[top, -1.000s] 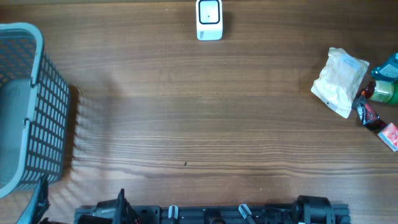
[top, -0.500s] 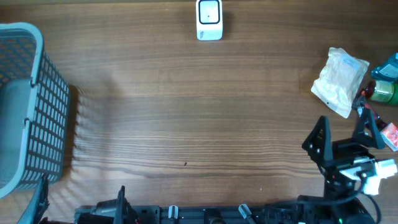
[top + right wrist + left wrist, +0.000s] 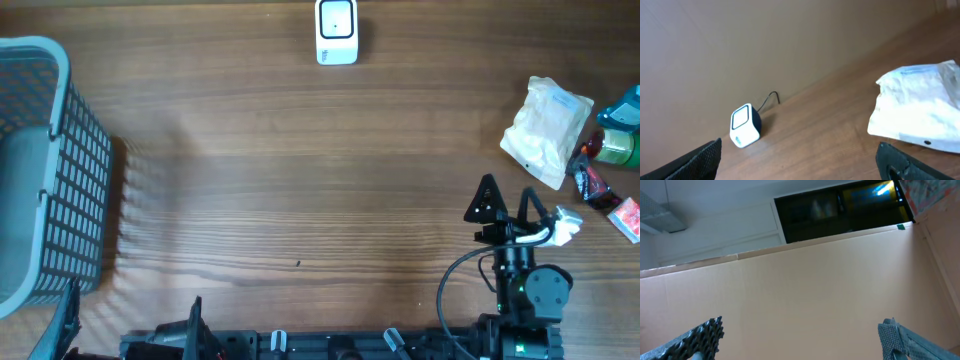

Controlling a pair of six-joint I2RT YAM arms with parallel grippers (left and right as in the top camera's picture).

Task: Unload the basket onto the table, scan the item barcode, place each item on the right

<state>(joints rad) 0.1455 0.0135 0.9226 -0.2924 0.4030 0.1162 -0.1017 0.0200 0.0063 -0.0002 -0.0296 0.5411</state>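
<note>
The white barcode scanner (image 3: pixel 337 32) stands at the table's far edge, and the right wrist view shows it (image 3: pixel 745 125) ahead on the left. A crumpled white packet (image 3: pixel 546 130) lies at the right, also seen from the right wrist (image 3: pixel 920 112). My right gripper (image 3: pixel 508 205) hovers just short of the packet, open and empty (image 3: pixel 800 167). In the left wrist view my left gripper (image 3: pixel 800 342) is open and empty, facing a beige wall. No barcode shows.
Beside the packet lie a green bottle (image 3: pixel 615 147), a teal item (image 3: pixel 628 108), a red-and-black wrapper (image 3: pixel 593 183) and a small red box (image 3: pixel 627 218). A grey mesh basket (image 3: pixel 50 170) fills the left edge. The arm bases (image 3: pixel 340 345) line the near edge.
My right arm has come up from the near edge into the overhead view, then swung left and forward toward the packet. The left arm has not moved.
</note>
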